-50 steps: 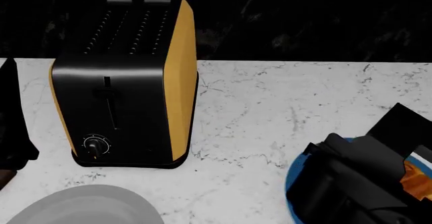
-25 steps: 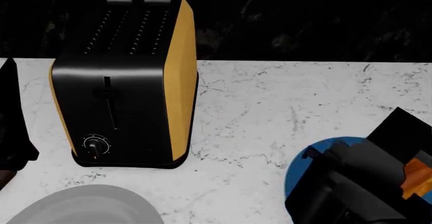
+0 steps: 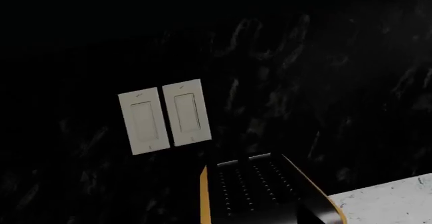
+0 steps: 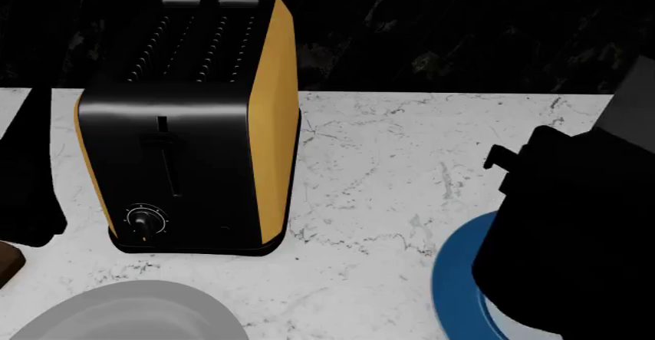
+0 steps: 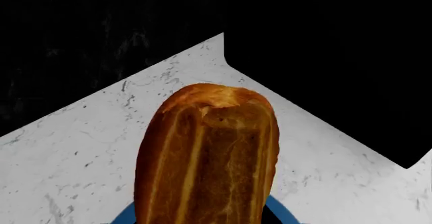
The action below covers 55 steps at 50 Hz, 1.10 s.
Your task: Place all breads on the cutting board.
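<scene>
One bread point(image 5: 206, 158), a glossy golden-brown loaf, fills the right wrist view end-on and hangs above the blue-rimmed plate point(image 5: 127, 217), so my right gripper is shut on it, though its fingers stay out of frame. In the head view my right arm point(image 4: 573, 232) is a black mass raised over that plate point(image 4: 455, 278) and hides the loaf. A dark brown corner at the left edge point(image 4: 5, 259) looks like the cutting board. My left arm point(image 4: 31, 171) is a dark shape beside it; its jaws do not show in either view.
A black and orange toaster point(image 4: 189, 125) stands at the back left of the white marble counter point(image 4: 389, 163). A round grey plate point(image 4: 123, 313) lies at the front left. The left wrist view faces the dark wall with two white switches point(image 3: 165, 115) above the toaster point(image 3: 263, 193).
My right arm has risen and pulled back from the blue plate, lifting the bread; the orange crust seen earlier in the head view is now hidden. The left arm has shifted slightly right.
</scene>
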Available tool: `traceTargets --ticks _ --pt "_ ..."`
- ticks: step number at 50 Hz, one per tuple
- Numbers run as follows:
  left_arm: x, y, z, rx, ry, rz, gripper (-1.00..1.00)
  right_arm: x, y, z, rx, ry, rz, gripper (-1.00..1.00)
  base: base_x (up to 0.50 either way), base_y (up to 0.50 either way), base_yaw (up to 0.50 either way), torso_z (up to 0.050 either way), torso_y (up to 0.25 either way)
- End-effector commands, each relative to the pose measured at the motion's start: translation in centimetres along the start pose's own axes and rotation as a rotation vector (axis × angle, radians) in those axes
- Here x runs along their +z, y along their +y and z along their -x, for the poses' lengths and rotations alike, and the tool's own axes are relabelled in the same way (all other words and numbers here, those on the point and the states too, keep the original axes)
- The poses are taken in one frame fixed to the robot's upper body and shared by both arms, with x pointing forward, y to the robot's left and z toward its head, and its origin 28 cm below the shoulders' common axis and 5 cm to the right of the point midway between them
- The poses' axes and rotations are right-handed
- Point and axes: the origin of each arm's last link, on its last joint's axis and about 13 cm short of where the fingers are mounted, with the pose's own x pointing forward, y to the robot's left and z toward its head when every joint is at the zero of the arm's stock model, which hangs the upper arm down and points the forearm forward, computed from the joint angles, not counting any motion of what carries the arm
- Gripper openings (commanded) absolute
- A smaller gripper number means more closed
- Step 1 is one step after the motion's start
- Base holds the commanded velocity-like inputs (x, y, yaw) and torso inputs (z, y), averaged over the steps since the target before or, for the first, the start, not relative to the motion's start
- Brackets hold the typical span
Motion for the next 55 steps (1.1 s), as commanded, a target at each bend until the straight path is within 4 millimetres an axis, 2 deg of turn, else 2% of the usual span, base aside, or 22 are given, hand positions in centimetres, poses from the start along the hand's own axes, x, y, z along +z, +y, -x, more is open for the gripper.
traceTargets --ticks 1,11,16,17,18,19,20,21,22,23,25,28,34,39,45,55 --pt "1.9 2.1 -1.5 -0.146 0.07 -0.1 1.0 2.5 -0.4 0.3 0.036 -0.069 0.038 -1.0 0.0 0.0 0.0 0.0 0.0" --pt "3.5 3.5 -1.7 -0.331 0.187 -0.192 1.0 3.8 -1.0 0.3 0.073 -0.084 0.051 -1.0 0.0 0.0 0.0 0.0 0.001" --pt "3.6 4.2 -2.1 -0.372 0.251 -0.23 1.0 5.4 -1.4 0.9 0.164 -0.115 0.132 -1.0 0.0 0.0 0.0 0.0 0.0" --pt "3.7 4.4 -2.3 -0.386 0.267 -0.213 1.0 9.2 -3.5 4.2 0.221 -0.36 0.036 -1.0 0.0 0.0 0.0 0.0 0.0" --pt "3.6 4.5 -2.3 -0.381 0.268 -0.241 1.0 10.7 -5.2 5.4 0.251 -0.419 0.016 -1.0 0.0 0.0 0.0 0.0 0.0" --pt "3.6 4.5 -2.4 -0.384 0.268 -0.236 1.0 12.3 -7.6 8.5 0.304 -0.548 -0.03 -1.0 0.0 0.0 0.0 0.0 0.0" --pt "3.6 4.5 -2.4 -0.387 0.271 -0.239 1.0 13.6 -10.1 10.4 0.322 -0.564 -0.087 -1.0 0.0 0.0 0.0 0.0 0.01" --pt "3.7 4.4 -2.2 -0.439 0.287 -0.204 1.0 13.1 -8.9 11.0 0.429 -0.436 -0.071 -1.0 0.0 0.0 0.0 0.0 0.0" --pt "3.8 4.4 -2.1 -0.453 0.284 -0.208 1.0 12.8 -7.3 10.5 0.436 -0.354 -0.091 -1.0 0.0 0.0 0.0 0.0 0.0" --pt "3.8 4.3 -1.9 -0.453 0.291 -0.224 1.0 11.5 -5.9 9.3 0.391 -0.295 -0.002 -1.0 0.0 0.0 0.0 0.0 0.0" --pt "3.9 4.4 -2.0 -0.459 0.312 -0.236 1.0 7.8 -4.4 6.5 0.287 -0.169 0.27 -1.0 0.0 0.0 0.0 0.0 0.0" --pt "4.1 4.6 -2.2 -0.481 0.344 -0.25 1.0 7.9 -4.8 6.5 0.278 -0.172 0.283 -1.0 0.0 0.0 0.0 0.0 0.0" --pt "4.2 5.1 -1.4 -0.591 0.401 -0.313 1.0 8.5 -5.3 6.9 0.347 -0.169 0.328 -1.0 0.0 0.0 0.0 0.0 0.0" --pt "4.1 5.1 -1.4 -0.65 0.44 -0.367 1.0 8.8 -5.3 7.2 0.41 -0.212 0.395 -1.0 0.0 0.0 0.0 0.0 0.0" --pt "3.5 5.4 -1.5 -0.71 0.475 -0.395 1.0 9.2 -5.5 7.2 0.441 -0.18 0.419 -1.0 0.0 0.0 0.0 0.0 0.0" --pt "4.0 5.8 -1.3 -0.803 0.524 -0.455 1.0 8.9 -5.3 7.4 0.496 -0.199 0.483 -1.0 0.0 0.0 0.0 0.0 0.0"
